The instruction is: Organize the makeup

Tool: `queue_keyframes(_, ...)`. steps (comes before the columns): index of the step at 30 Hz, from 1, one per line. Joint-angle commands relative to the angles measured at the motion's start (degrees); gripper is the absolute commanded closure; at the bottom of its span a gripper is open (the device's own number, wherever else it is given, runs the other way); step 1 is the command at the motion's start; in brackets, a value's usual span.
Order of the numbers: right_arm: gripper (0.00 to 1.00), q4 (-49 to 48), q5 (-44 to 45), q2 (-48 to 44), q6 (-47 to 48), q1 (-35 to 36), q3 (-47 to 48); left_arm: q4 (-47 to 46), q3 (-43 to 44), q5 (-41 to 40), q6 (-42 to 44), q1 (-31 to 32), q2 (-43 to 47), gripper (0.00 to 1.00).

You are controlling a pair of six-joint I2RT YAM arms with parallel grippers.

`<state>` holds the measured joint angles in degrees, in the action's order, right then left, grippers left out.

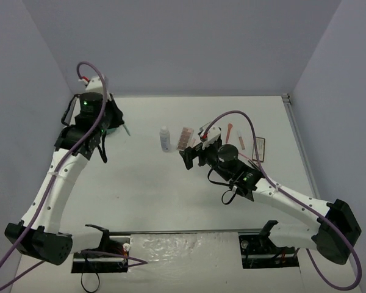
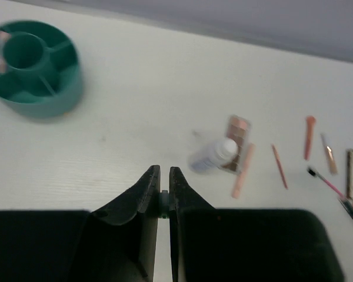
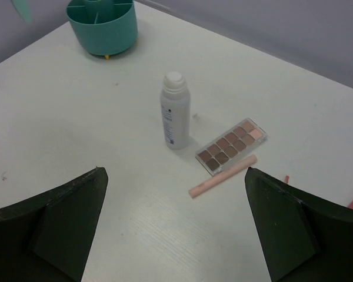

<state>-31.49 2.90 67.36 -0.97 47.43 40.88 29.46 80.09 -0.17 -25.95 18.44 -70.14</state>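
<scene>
White desk [image 3: 76, 117] is carrying the upright white plastic bottle [image 3: 175, 111] just ahead of and between the wide-spread right fingers [image 3: 65, 217], probably light, rigid, slick and tippy, best gripped mid-body, while the left fingers [image 2: 138, 200] are pinching narrow on a thin teal stick [image 2: 163, 200].
</scene>
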Motion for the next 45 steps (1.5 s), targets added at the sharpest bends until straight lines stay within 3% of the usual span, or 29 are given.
queue_keyframes(1, 0.00, -0.4, 4.1, -4.8, -2.9, -1.6, -0.3, -1.8, 8.2, -11.8, 9.2, -7.8, -2.3, 1.00)
queue_keyframes(7, 0.00, -2.7, 3.3, -6.9, -5.3, -4.1, -4.2, -6.6, 17.6, -9.2, 13.4, -21.1, -13.6, 1.00)
queue_keyframes(11, 0.00, -4.6, 2.3, -6.6, -6.2, -5.1, -5.6, -10.9, 23.4, -7.3, 15.6, -25.9, -21.9, 1.00)
queue_keyframes(14, 0.00, -4.2, 1.7, -5.8, -6.4, -5.6, -5.3, -8.9, 32.9, -4.8, 14.9, -28.7, -31.5, 1.00)
queue_keyframes(21, 0.00, -5.1, -0.5, -4.9, -6.6, -6.3, -6.0, -12.2, 42.3, -1.1, 16.1, -30.1, -43.3, 1.00)
queue_keyframes(28, 0.00, -5.0, -0.8, -2.8, -6.1, -6.8, -5.9, -6.2, 55.2, 0.2, 16.3, -30.4, -55.1, 1.00)
queue_keyframes(45, 0.00, -3.3, 0.9, -2.8, -6.4, -7.2, -5.8, -1.8, 56.1, -0.8, 19.2, -30.4, -59.8, 0.97)
